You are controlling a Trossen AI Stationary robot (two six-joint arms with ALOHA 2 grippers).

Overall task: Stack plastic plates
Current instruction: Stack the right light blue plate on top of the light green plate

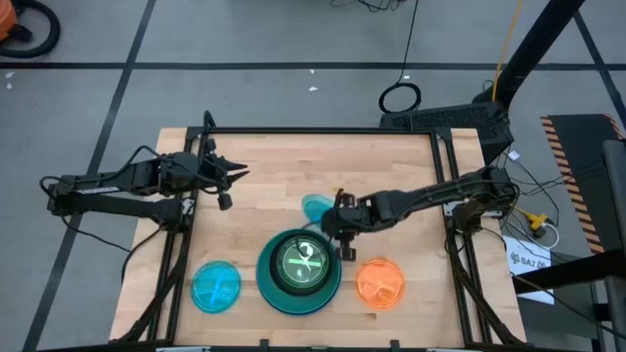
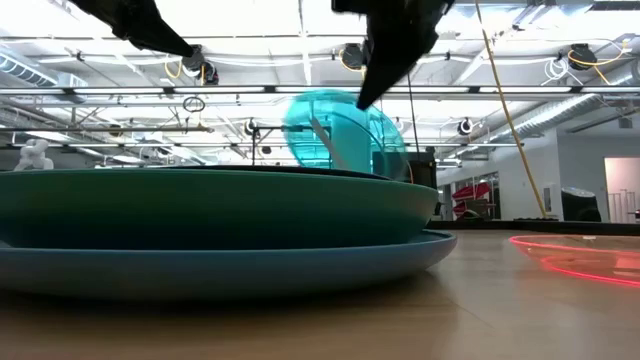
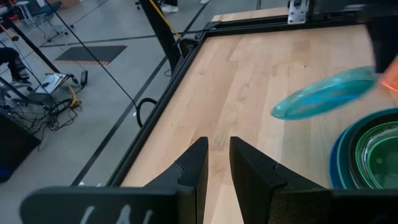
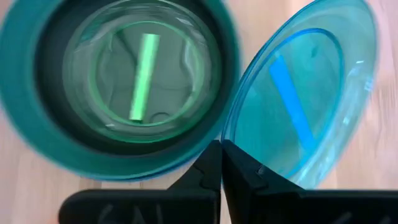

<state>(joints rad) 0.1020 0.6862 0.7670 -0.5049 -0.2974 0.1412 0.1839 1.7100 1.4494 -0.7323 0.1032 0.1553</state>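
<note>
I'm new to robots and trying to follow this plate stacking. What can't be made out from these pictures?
- Stack, low view: its wide teal and blue rims hide the plates inside.
- Right gripper, right wrist view: shut at the tilted teal plate edge; the pinch point itself is hidden.
- Orange plate, low view: cut off by the edge.
- Left gripper, low view: all but the fingertips out of frame.

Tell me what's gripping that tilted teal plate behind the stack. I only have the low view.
Observer: The right pincer, shut on the small teal plate at its rim, beside the stack.
Operator: What tops the stack?
Observer: A small green plate, nested in a black plate.
Operator: Anything loose that I can't see?
Observer: A cyan plate lies flat left of the stack.
Operator: Left arm?
Observer: The left pincer is empty, over the table's left side.
</note>
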